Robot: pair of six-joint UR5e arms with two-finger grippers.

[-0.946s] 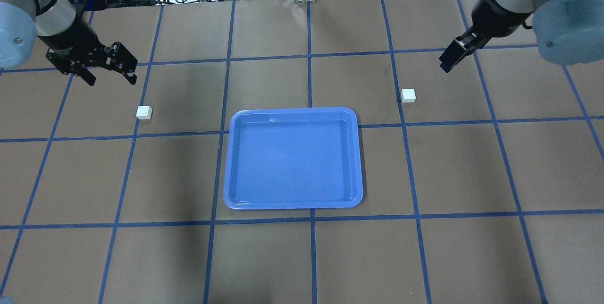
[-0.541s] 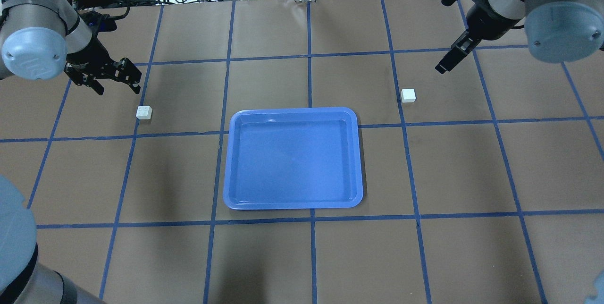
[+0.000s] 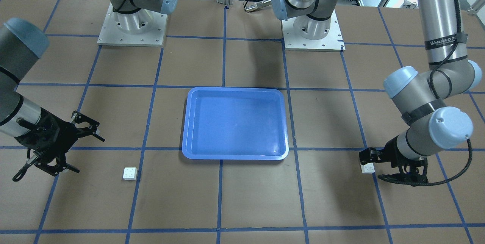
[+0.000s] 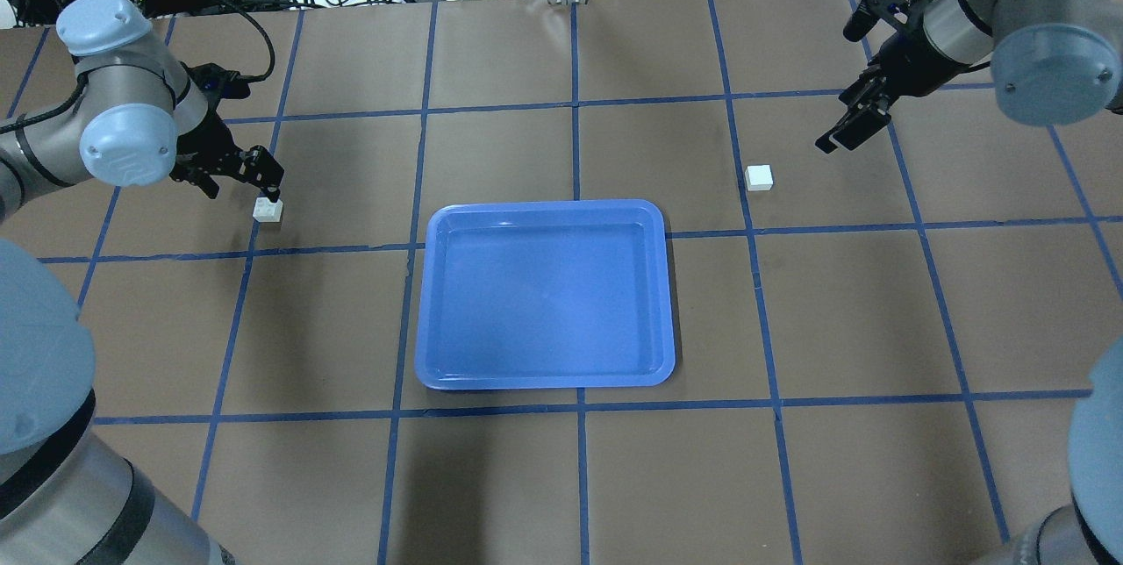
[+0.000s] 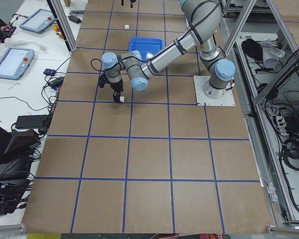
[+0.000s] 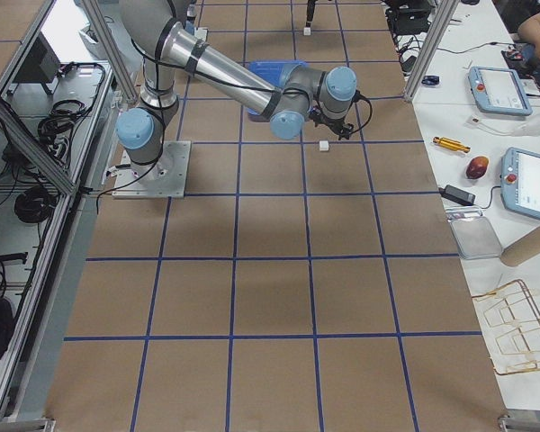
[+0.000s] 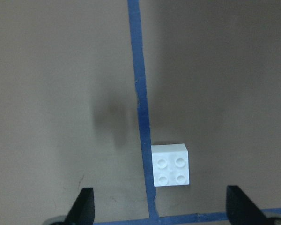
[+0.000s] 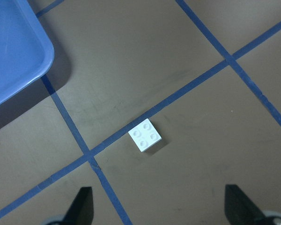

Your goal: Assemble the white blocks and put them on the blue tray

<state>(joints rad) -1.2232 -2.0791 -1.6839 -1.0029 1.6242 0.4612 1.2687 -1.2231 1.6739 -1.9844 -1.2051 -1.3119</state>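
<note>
Fingers (image 7: 85,208) of the left gripper (image 7: 161,208) stand wide apart with nothing between them, and the right gripper (image 8: 160,206) is spread just as wide. Most of the change over the last second is on the left. That arm has swung down and inward from the far left, so its gripper now hangs just beside the left white block (image 4: 268,210). My left wrist view shows the block a little ahead of the open tips, studs up, next to a blue tape line (image 7: 139,117).

The right gripper has also turned and dropped noticeably. It is still apart from the right white block (image 4: 759,177), on that block's far right side. Neither block has moved. Both lie on the table (image 4: 561,477), one on each side of the blue tray (image 4: 544,206), which holds nothing.

I judge the left approach to be nearly finished, so a short advance and a squeeze should come next there. The right arm has more ground to cover. Joining the blocks and setting them on the tray are still all ahead.
</note>
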